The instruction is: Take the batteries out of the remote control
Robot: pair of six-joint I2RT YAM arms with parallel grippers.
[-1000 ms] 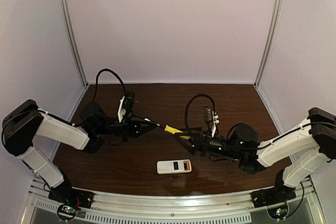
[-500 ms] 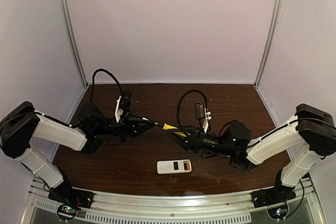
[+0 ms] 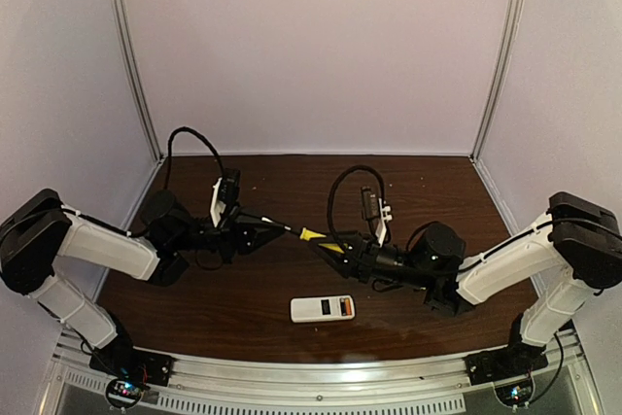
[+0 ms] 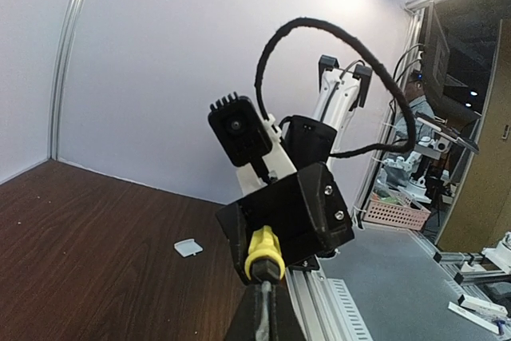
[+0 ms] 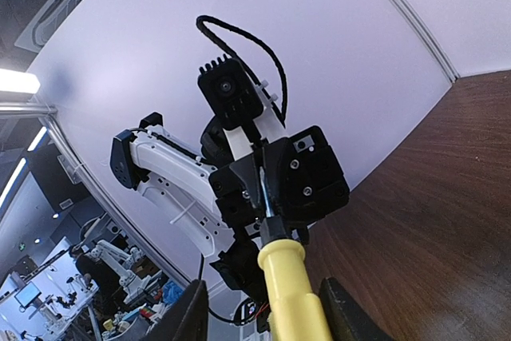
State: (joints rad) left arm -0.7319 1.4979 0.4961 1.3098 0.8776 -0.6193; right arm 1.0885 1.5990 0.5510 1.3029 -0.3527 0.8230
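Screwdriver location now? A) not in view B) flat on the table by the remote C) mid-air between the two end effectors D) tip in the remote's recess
C: the screwdriver spans the gap between left end effector and right end effector, above the table, apart from the remote control.

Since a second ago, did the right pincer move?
Yes. In the top view the right pincer went left and toward the back wall, farther from the remote, up to the yellow screwdriver handle.
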